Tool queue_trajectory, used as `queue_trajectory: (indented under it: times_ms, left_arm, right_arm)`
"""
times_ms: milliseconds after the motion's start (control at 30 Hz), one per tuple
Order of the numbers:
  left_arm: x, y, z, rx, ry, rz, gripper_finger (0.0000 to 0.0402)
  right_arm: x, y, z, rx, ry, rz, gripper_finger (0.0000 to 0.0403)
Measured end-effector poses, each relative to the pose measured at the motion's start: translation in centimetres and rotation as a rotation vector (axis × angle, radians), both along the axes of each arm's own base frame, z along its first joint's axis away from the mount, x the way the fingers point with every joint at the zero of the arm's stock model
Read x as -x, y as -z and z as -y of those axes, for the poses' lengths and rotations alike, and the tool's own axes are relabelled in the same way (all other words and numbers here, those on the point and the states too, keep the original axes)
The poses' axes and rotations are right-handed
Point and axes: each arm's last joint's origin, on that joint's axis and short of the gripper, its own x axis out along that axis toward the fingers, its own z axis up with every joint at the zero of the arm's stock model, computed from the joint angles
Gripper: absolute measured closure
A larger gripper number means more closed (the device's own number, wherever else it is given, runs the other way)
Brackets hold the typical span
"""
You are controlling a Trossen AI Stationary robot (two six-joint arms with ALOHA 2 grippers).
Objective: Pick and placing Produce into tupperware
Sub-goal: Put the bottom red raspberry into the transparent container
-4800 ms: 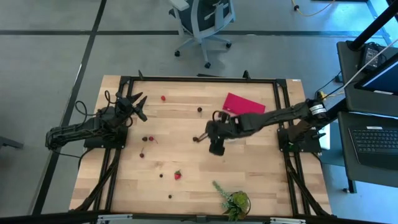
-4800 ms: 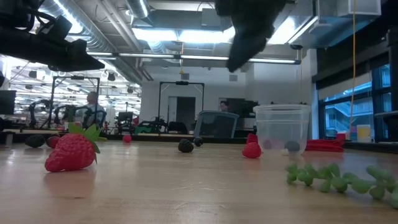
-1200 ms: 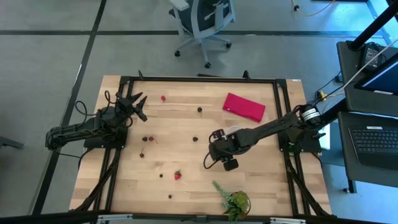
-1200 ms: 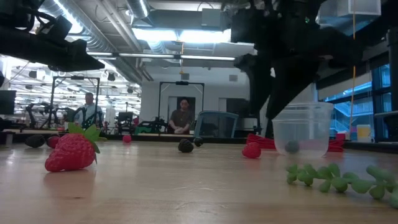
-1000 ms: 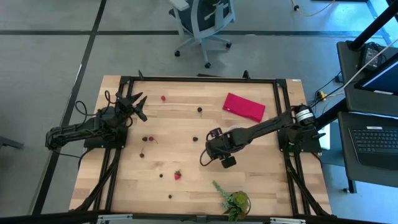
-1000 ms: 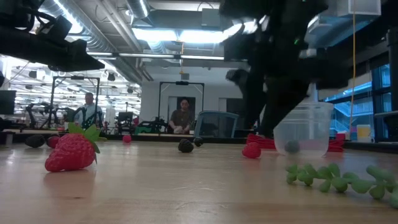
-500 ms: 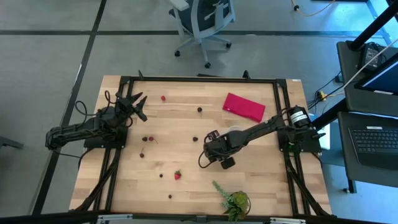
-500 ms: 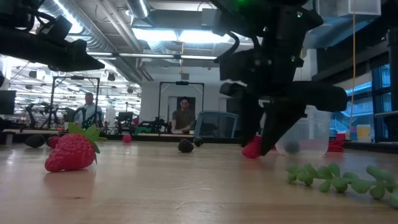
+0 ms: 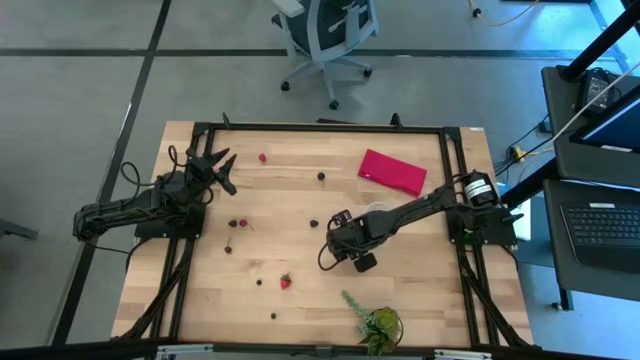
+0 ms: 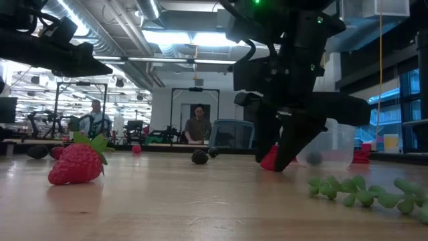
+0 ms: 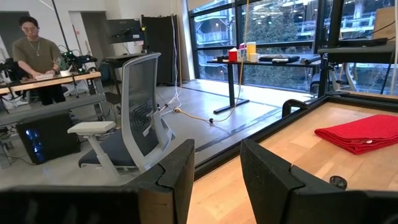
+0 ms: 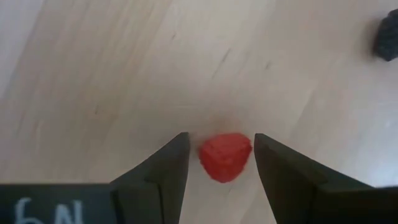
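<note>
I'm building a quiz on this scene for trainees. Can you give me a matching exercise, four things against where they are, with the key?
Things:
1. right gripper
2. left gripper
3. red piece
4. green plant

Places:
A. flat on the table's far right part
B. at the table's near edge
C. open, straddling a small red fruit near the table's middle
D. raised over the table's far left corner, open, holding nothing

Pairs: 1-C, 2-D, 3-A, 4-B
</note>
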Motion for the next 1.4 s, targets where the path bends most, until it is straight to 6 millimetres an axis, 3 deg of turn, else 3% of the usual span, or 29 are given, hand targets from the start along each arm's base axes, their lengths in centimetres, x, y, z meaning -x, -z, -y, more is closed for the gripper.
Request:
queue_trajectory:
  times_ms: [267,667,967,1067,1267,1400]
  left_arm:
    - [0.0,0.0,0.0,0.0,-0.001,0.001,0.0278]
    - [0.0,0.0,0.0,0.0,0.0,0.0,0.0278]
    - [0.0,0.0,0.0,0.0,0.0,0.001,0.0278]
    - [0.0,0.0,0.0,0.0,0.0,0.001,0.0278]
    - [0.0,0.0,0.0,0.0,0.0,0.001,0.0278]
    - [0.0,0.0,0.0,0.0,0.0,0.001,0.0278]
  right_arm:
    - [0.0,0.2,0.0,-0.009,0.035,-0.011,0.0223]
    - [0.2,0.3,0.6,-0.074,0.159,-0.042,0.0275]
    - [0.0,0.0,0.7,-0.096,0.262,-0.058,0.028]
    - [-0.5,-1.4,0.6,-0.088,0.266,-0.079,0.0281]
    - [-1.9,-6.6,0.3,-0.07,0.276,-0.089,0.0281]
    - [-1.4,-9.7,0.4,-0.056,0.354,-0.159,0.0282]
